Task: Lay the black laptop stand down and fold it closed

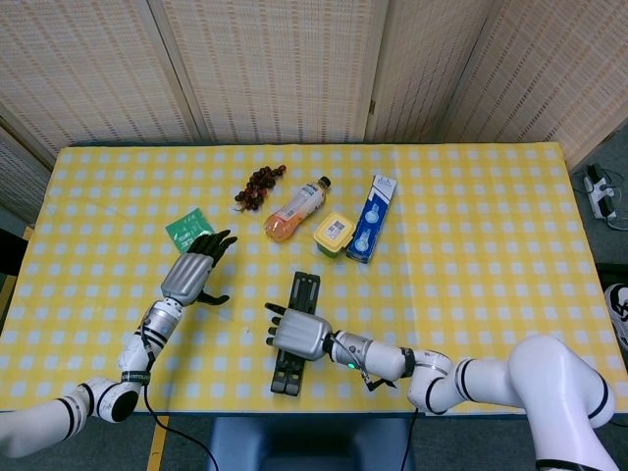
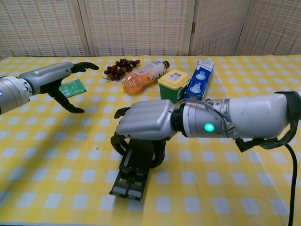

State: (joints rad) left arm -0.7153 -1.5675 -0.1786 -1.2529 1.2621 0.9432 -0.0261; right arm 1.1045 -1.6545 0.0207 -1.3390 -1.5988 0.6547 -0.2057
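**Right hand curled around the folded laptop stand**

The black laptop stand (image 1: 295,336) lies flat on the desk (image 1: 471,245) near its front edge, its two arms drawn together side by side so they read as one narrow bar. The right hand (image 1: 297,335) sits on top of it, palm down. In the chest view its fingers (image 2: 117,141) curl down on the stand's left side and its thumb hooks under on the right, so the hand grips the stand (image 2: 135,165) about its middle (the front end of the stand pokes out below the hand, the far end above it in the head view).

The left hand (image 1: 192,271) hovers well apart to the left, holding nothing. Its fingers (image 2: 82,66) are stretched forward and the thumb hangs down apart from them, plainly spread open. It is just in front of a small green packet (image 1: 186,229).

Farther back on the yellow checked cloth lie a bunch of dark grapes (image 1: 259,185), an orange drink bottle (image 1: 296,209) on its side, a yellow tub (image 1: 334,234) and a blue box (image 1: 372,218), the tub and box just beside each other.
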